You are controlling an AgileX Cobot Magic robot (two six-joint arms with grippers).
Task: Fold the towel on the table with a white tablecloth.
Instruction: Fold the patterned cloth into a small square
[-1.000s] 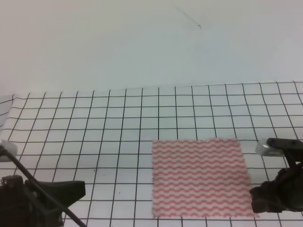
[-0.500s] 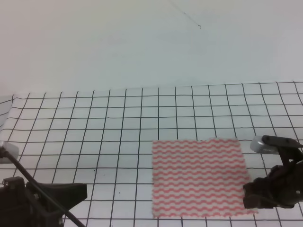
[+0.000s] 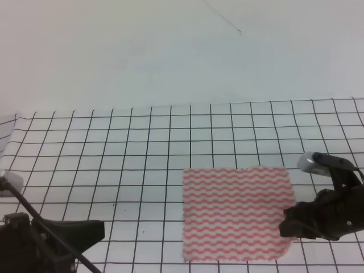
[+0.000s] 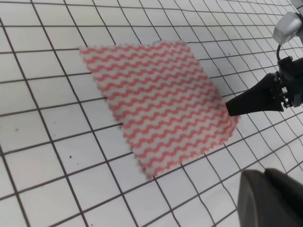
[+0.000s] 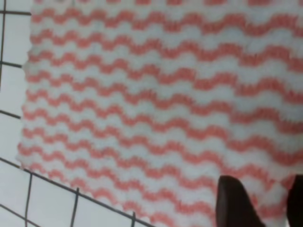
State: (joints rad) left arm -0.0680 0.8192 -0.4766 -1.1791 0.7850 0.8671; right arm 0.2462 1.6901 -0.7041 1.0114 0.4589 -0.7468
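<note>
Exterior high view: my right gripper (image 3: 286,227) has slid left onto the towel (image 3: 236,213), lower right of frame, jaws closed on its near-right corner. Left gripper (image 3: 94,230) idle, jaws unreadable. Grasp made.

free: white tablecloth (image 3: 114,148) left and far of towel (image 3: 236,213) | obstacle: right gripper (image 3: 284,227) at towel's near-right corner

plain pale wall (image 3: 170,51), thin dark crack (image 3: 223,18)
</note>
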